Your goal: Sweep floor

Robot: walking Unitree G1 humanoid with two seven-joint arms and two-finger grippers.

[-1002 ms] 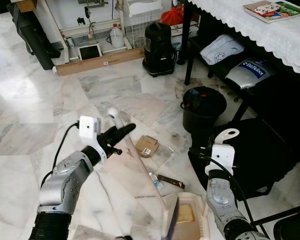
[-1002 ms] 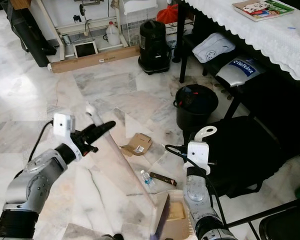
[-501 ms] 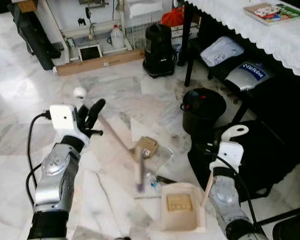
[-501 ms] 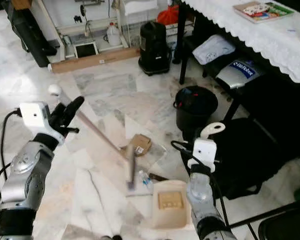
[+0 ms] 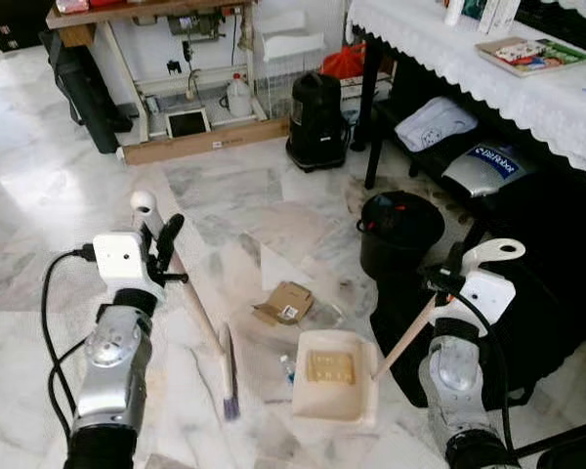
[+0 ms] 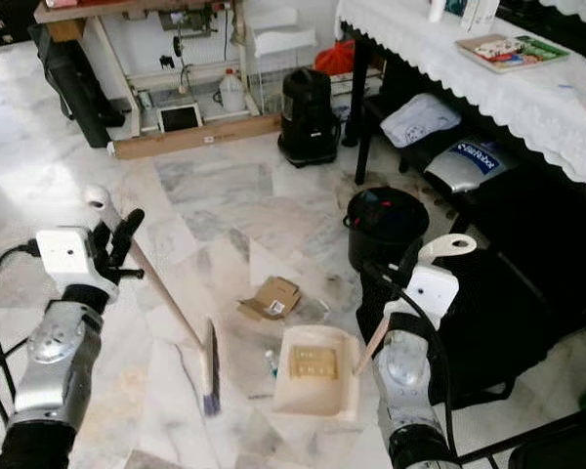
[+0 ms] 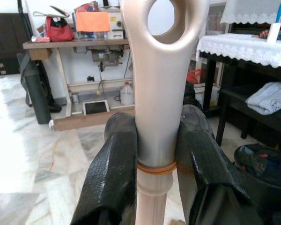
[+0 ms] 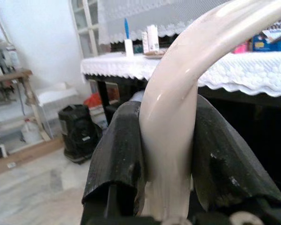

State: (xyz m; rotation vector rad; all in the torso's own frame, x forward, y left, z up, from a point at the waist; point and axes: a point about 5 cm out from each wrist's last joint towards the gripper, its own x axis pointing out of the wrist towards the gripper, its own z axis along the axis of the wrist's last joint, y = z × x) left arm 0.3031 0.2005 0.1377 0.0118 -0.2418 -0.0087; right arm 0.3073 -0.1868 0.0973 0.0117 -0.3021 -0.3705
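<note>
Down on the marble floor (image 5: 49, 195), the litter sits in a loose cluster: a flattened cardboard box (image 5: 285, 302) and, just beside the dustpan, a small plastic bottle (image 5: 288, 368). The broom (image 5: 190, 298) runs on a slant, its top end up at the left hand (image 5: 161, 244) and its bristle head (image 5: 229, 376) resting on the floor near the litter, on the robot's-left side of it. The left hand's two black fingers (image 7: 113, 173) are clamped around the pale handle just below its hanging loop. Opposite, the cream dustpan (image 5: 334, 376) lies flat on the floor with its stick handle rising toward the right hand (image 5: 461, 274), whose fingers (image 8: 119, 154) are closed on the curved handle top.

So the debris lies between the two tools — broom head on one side, pan on the other — with the box slightly farther from the robot than both. My judgement: the next stroke needs the bristles drawn across toward the pan's mouth. A black bucket (image 5: 400, 230) stands well apart, beside the draped bench (image 5: 527, 93).
</note>
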